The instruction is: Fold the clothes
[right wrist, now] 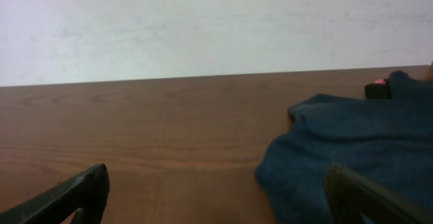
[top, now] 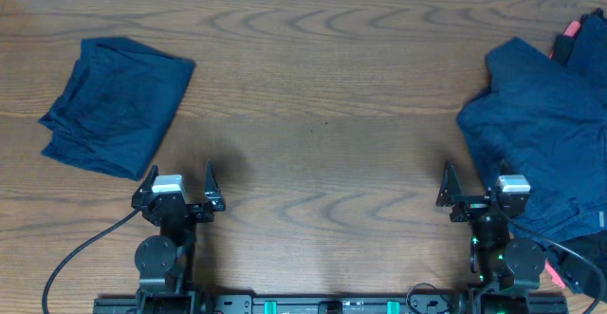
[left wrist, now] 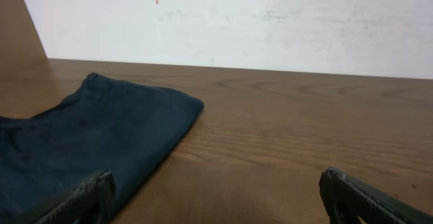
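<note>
A folded navy-blue garment (top: pixel 114 105) lies at the table's far left; it also shows in the left wrist view (left wrist: pixel 88 139). A rumpled pile of navy-blue clothes (top: pixel 545 129) lies at the right edge, with a coral-red piece (top: pixel 569 29) peeking out at its top; the pile shows in the right wrist view (right wrist: pixel 345 149). My left gripper (top: pixel 180 186) is open and empty at the front left, just below the folded garment. My right gripper (top: pixel 474 189) is open and empty at the front right, its right finger over the pile's edge.
The wooden table (top: pixel 322 115) spreads between the two garments. A white wall (left wrist: pixel 270 21) stands beyond the far edge. Black cables (top: pixel 76 257) run near the arm bases at the front.
</note>
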Robot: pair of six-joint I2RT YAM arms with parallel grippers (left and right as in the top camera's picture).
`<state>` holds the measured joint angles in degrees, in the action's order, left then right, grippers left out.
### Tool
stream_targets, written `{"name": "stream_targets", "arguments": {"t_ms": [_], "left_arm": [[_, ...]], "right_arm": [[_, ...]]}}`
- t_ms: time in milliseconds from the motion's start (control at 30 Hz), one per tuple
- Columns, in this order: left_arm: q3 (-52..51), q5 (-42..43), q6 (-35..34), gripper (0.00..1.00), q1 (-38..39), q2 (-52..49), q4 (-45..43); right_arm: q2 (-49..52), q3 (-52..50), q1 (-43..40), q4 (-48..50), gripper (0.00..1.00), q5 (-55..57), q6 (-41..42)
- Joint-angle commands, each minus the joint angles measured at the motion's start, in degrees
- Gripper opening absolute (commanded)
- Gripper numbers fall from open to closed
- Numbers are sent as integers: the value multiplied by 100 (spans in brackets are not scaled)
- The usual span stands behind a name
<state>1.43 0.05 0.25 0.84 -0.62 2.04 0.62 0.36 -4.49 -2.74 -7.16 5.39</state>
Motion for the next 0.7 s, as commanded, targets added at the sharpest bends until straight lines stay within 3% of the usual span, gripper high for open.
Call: {"name": "stream_targets", "arguments": {"t_ms": [0,133,400,667], "left_arm": [[-120,15,-59,98,-28,39,197],[-50,125,-551,98,-28,39,199],[560,367,-802,98,-28,-70,321],[1659,382,-807,98,-28,-1121,953]], "right_arm": [[-24,-4,-59,66,99,-127,9],[-24,4,-59,214,99,-227,299],[-11,376,-59,208,99,-28,332],[667,1220,-59,181,99,260,109]]}}
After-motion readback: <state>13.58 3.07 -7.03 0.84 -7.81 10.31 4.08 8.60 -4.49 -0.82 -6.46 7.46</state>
